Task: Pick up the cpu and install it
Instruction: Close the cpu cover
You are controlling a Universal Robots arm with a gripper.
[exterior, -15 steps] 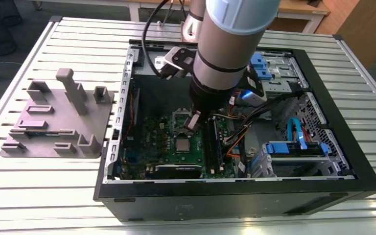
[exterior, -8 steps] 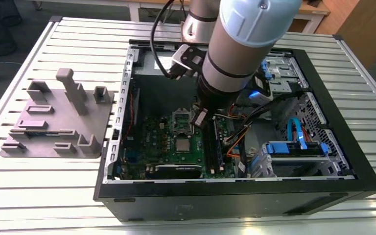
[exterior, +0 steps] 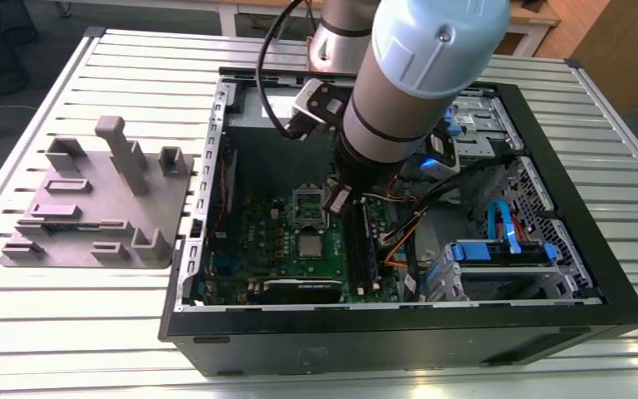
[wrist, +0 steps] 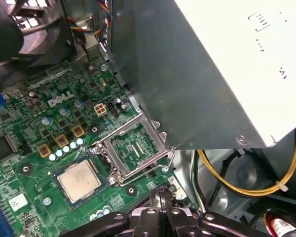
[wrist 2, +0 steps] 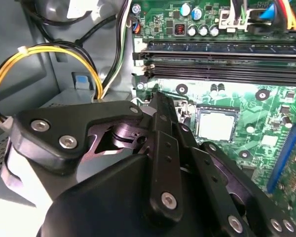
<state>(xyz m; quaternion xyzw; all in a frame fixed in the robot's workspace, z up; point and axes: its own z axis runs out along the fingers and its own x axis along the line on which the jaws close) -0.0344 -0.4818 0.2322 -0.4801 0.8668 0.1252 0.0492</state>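
The cpu (wrist: 79, 180) is a small silver square lying flat in its socket on the green motherboard (wrist: 34, 128); it also shows as the cpu (wrist 2: 216, 123) and the cpu (exterior: 311, 245). The socket's metal load plate (wrist: 135, 148) stands swung open beside it. My gripper (wrist: 160, 196) hangs just beside that open plate, on the side near the memory sticks, with its black fingers pressed together and nothing between them. Its tip (wrist 2: 158, 98) sits a short way from the chip without touching it. In the exterior view the gripper (exterior: 337, 202) is down inside the case, above the socket.
A large grey power supply (wrist: 212, 64) looms close beside the socket. Yellow cables (wrist 2: 49, 54) loop near the gripper. Black memory sticks (wrist 2: 222, 49) run along the board. A blue drive cage (exterior: 502, 253) fills the case's right. A grey fixture (exterior: 97, 208) stands on the slatted table.
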